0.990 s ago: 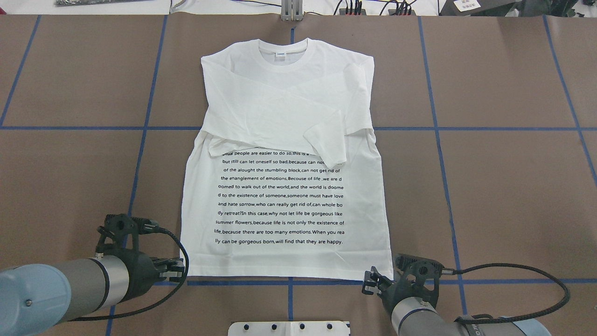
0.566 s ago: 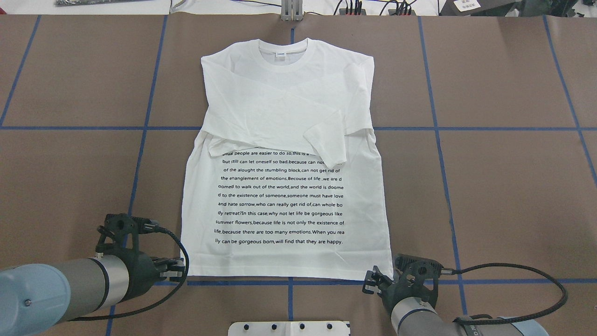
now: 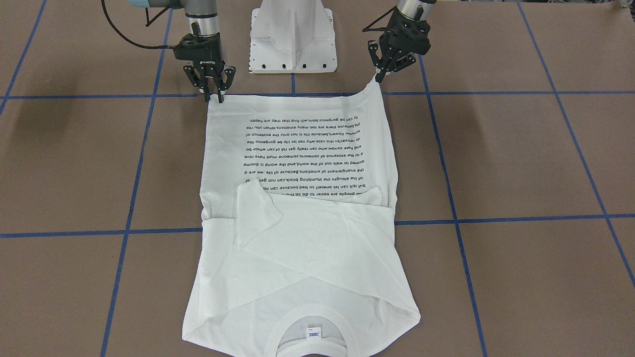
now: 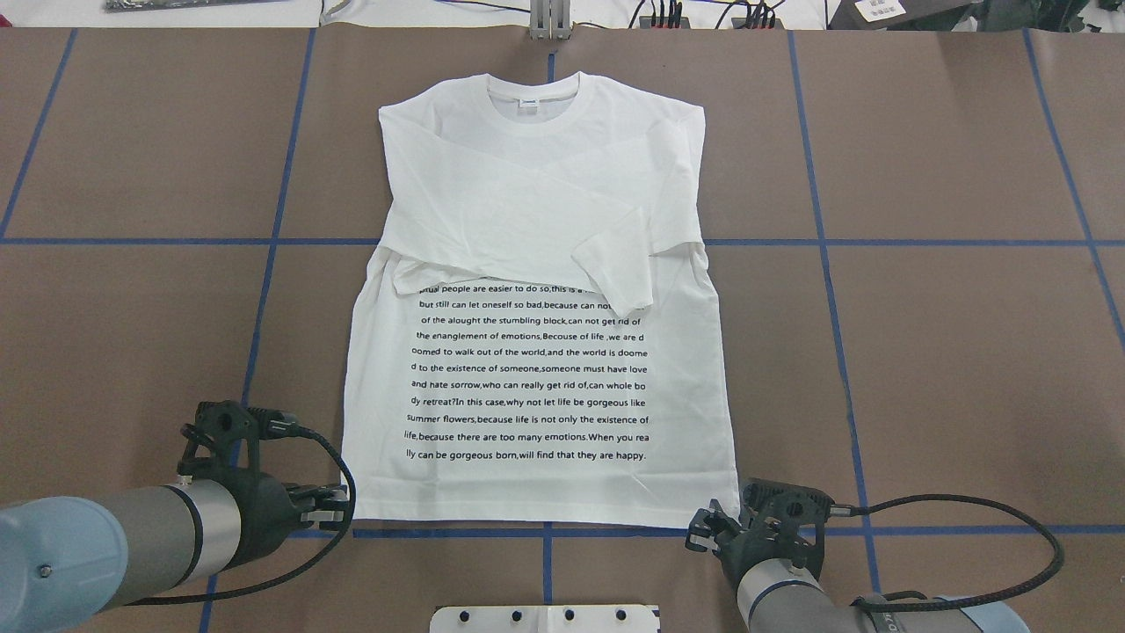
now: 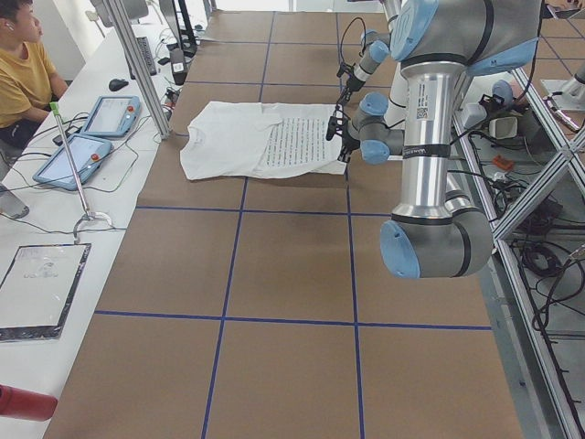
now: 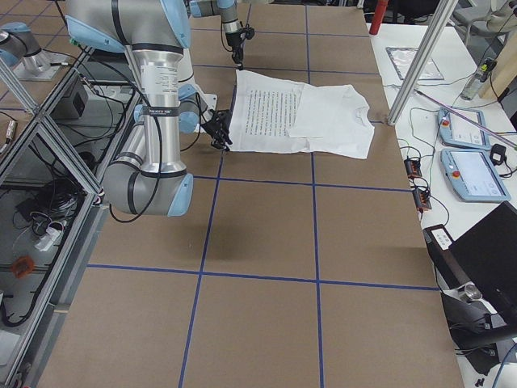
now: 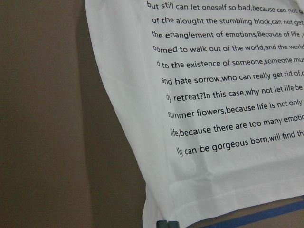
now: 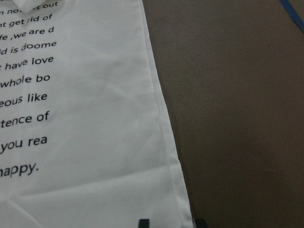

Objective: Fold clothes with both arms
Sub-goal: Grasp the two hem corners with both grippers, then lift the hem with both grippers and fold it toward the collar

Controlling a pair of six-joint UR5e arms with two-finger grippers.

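Shirt position: the white long-sleeved cotton shirt [image 4: 536, 202] lies spread on the brown bench [image 4: 923, 352] marked with blue tape lines. Its collar is away from the robot and its hem is nearest the robot. Both sleeves are folded across the chest, and one cuff overlaps the top of the block of black text [image 4: 527, 369]. The front-facing view shows the blue print of the small neck label [image 3: 312, 333].

The black two-finger left gripper [image 3: 378, 78] is at the hem corner on the robot's left. The overhead view shows that corner under the gripper. The front-facing view shows it drawn up into a small peak at the gripper. The left wrist view shows the fingertips [image 7: 167, 223] almost together at the corner, closed on the fabric.

The black two-finger right gripper [image 3: 214, 96] is at the opposite hem corner. The right wrist and front-facing views both show its state: the fingertips [image 8: 144, 222] stand apart with the shirt's side edge between them, and the cloth there lies flat, ungripped.

In both side views the grippers are too small to judge.
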